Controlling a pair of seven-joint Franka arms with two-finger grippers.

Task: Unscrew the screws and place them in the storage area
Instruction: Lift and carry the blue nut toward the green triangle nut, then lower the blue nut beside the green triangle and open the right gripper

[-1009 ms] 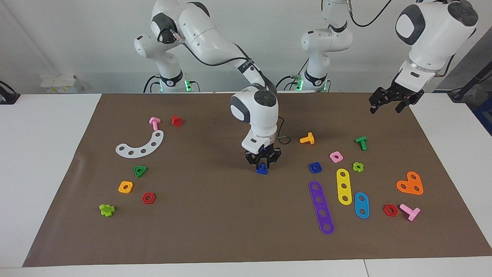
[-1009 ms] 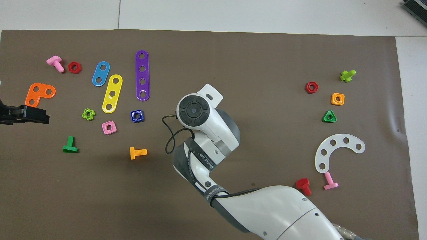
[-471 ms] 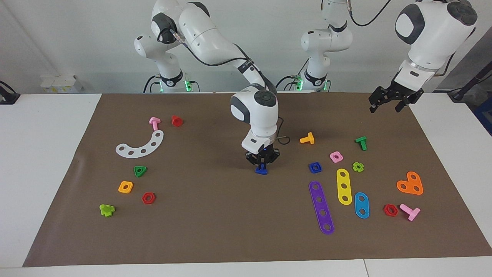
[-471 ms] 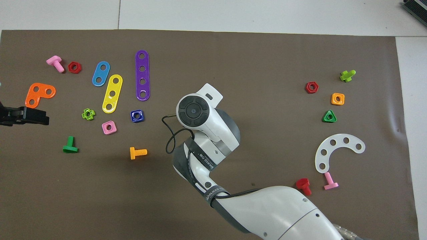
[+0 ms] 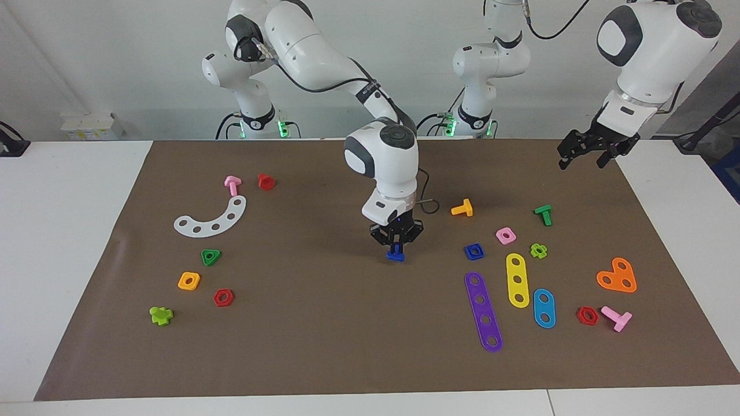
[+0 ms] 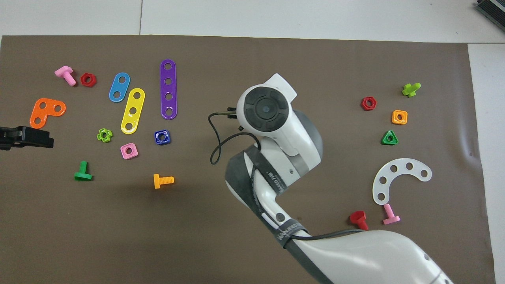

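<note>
In the facing view, the right gripper [image 5: 396, 245] hangs over the middle of the brown mat [image 5: 324, 346], its fingers pinching the upright stem of the dark-blue bolt [image 5: 396, 253]. The bolt's flat head sits at the mat or is held clear of it; which of the two cannot be told. The blue square nut [image 5: 473, 251] lies on the mat beside the bolt, toward the left arm's end of the table [image 5: 63, 231], and the orange bolt [image 5: 462, 208] lies nearer to the robots than that nut. The purple strip [image 5: 483, 311], yellow strip [image 5: 517, 279] and blue strip [image 5: 544, 308] lie farther from the robots than the nut. The left gripper [image 5: 584, 155] waits in the air over the mat's edge at the left arm's end, fingers spread and holding nothing.

In the overhead view, the right arm's wrist [image 6: 265, 109] covers its own gripper and the dark-blue bolt, so neither shows here. The left gripper [image 6: 27, 137] shows as a dark shape at the picture's edge, beside the orange angle plate [image 6: 46, 111]. The white curved plate [image 6: 398, 178] lies toward the right arm's end, with a pink bolt [image 6: 391, 215] and a red bolt [image 6: 359, 219] nearer to the robots than it.
</note>
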